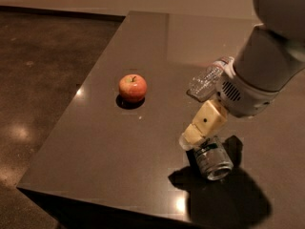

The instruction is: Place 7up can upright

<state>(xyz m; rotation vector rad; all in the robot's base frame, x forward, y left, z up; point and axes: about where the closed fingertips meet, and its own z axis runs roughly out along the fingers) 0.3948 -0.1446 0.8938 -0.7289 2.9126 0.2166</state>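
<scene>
The white arm (269,56) entered from the upper right corner and sloped down and to the left over the right half of the dark brown counter (109,147). Its thick rounded segment ended in a wrist housing with a grille of vent slots, and from there a slimmer cream-coloured link angled further down-left to the pincer (190,139). The pincer sat low over the counter, near the front edge, with its tip hovering above the far end of the 7up can (214,160). Only one cream side of the pincer showed, but it was wide open, not clamped on the can. The 7up can lay on its side on the counter, not upright, just below and to the right of the pincer's tip, its round silver end turned toward the front right and a trace of green on its body next to the pincer. A heavy shadow spread under the can and the arm toward the front edge. A clear plastic water bottle (204,81) lay on its side farther back, partly hidden behind the wrist housing. A red and yellow apple (132,88) stood well apart on the left, stem up, near the counter's left edge.
</scene>
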